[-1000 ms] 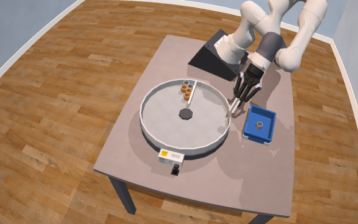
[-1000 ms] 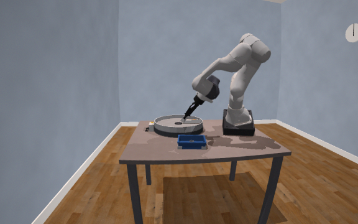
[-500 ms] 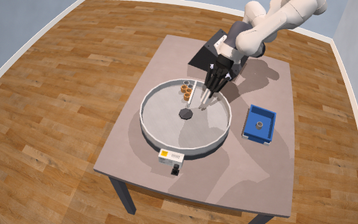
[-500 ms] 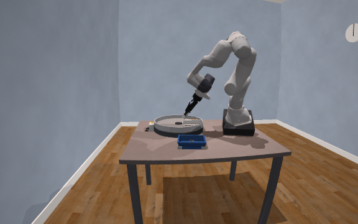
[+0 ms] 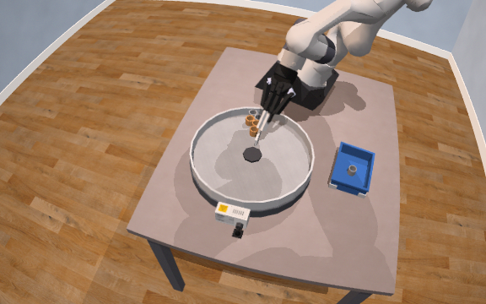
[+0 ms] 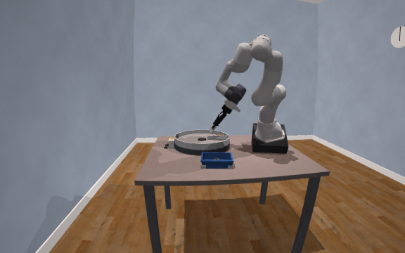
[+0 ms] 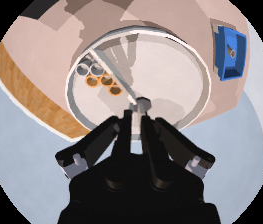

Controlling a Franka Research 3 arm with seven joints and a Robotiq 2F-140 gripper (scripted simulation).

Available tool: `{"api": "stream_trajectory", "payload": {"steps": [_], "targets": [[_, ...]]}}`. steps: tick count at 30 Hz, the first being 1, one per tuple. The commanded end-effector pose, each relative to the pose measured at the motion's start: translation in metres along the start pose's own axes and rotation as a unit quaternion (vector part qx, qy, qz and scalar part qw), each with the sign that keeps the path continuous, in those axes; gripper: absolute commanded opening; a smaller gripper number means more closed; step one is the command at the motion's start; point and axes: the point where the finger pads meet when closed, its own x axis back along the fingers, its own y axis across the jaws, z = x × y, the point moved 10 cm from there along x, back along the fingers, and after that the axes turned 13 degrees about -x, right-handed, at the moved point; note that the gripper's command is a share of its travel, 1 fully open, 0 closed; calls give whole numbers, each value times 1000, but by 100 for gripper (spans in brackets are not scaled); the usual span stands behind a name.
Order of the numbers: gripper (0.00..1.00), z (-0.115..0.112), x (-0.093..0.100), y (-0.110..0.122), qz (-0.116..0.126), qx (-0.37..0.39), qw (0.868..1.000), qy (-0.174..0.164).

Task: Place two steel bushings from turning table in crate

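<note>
The white, jointed arm is arched high at the exterior view's right of centre. The black two-fingered tool is slanted down to the left there, its fingers nearly closed, with nothing gripped.
</note>
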Motion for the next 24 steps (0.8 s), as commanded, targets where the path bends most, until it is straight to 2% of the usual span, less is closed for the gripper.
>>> {"api": "stream_trajectory", "payload": {"steps": [1,2,7,9,11,14,24], "targets": [[6,-2,7,-44,-12,70,997,-12],[6,-1,9,-53,-13,69,997,-15],[6,-1,9,-53,-13,69,997,-15],[6,3,17,-85,-18,66,997,-28],[6,3,17,-85,-18,66,997,-28],[6,10,24,-108,-21,64,997,-41],[6,11,26,-112,-22,63,997,-43]]}}
